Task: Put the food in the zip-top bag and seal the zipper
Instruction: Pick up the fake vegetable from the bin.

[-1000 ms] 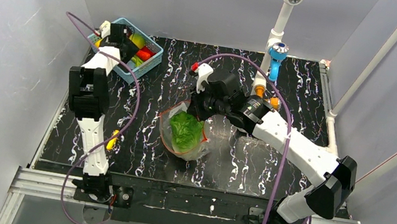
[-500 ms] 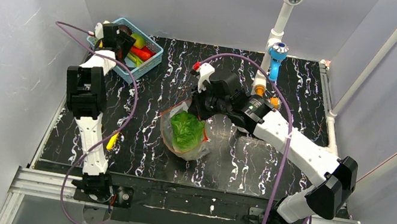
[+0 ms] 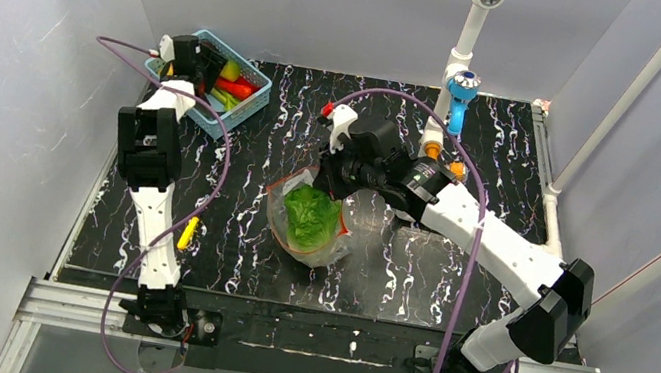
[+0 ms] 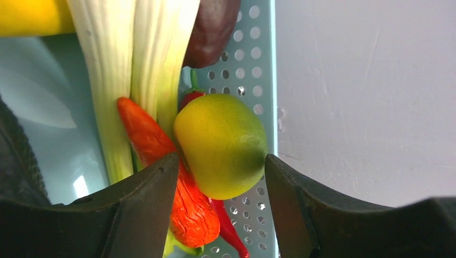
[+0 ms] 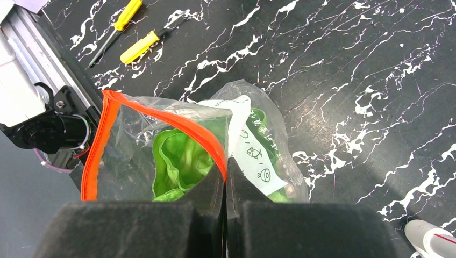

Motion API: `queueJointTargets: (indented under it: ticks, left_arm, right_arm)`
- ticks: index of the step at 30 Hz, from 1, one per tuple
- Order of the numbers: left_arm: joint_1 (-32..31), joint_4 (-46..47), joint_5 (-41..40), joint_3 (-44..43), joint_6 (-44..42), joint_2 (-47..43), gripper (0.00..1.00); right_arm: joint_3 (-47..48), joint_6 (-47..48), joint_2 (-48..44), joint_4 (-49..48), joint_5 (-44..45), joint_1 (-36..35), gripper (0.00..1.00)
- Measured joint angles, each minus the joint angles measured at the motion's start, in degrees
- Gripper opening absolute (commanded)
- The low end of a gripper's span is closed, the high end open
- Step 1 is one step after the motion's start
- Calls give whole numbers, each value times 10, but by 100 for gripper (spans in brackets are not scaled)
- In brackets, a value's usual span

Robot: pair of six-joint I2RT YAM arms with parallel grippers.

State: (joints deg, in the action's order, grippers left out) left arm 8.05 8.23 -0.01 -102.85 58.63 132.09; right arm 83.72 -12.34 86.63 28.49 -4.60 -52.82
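Far left of the table, over the blue basket: the left gripper, claw spread wide, one dark finger on either side of the yellow-green fruit; close against both flanks, though no telling whether actually touching. In that basket with the fruit: long pale yellow-green celery stalks; an orange-red chili running in behind the fruit; a dark purple piece further along the perforated wall (too cropped to name). Mid-table, well apart from the basket: the zip-top bag, mouth gaping open, body slumped on the marbled surface; inside it, the green lettuce, filling much of the pouch. Pinching the bag at its mouth edge: the right gripper, fingers pressed together right on the zipper, with that side of the red-orange strip held up in an open arch. Near left on the table, apart from the bag: two yellow-handled screwdrivers.
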Motion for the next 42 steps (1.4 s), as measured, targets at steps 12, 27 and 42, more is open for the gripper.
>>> queueJointTargets:
  ticks: [12,27,42]
  left_arm:
    - [0,27,1,-19,34,27,66]
    - [0,12,6,-12,8,15,14]
    - [1,-120,78,226,-84,-435,0]
  right_arm:
    - [1,-6,11,0,-3,3,1]
    - [2,-10,13,0,-5,3,1]
    - [4,-17,28,2,6,4,1]
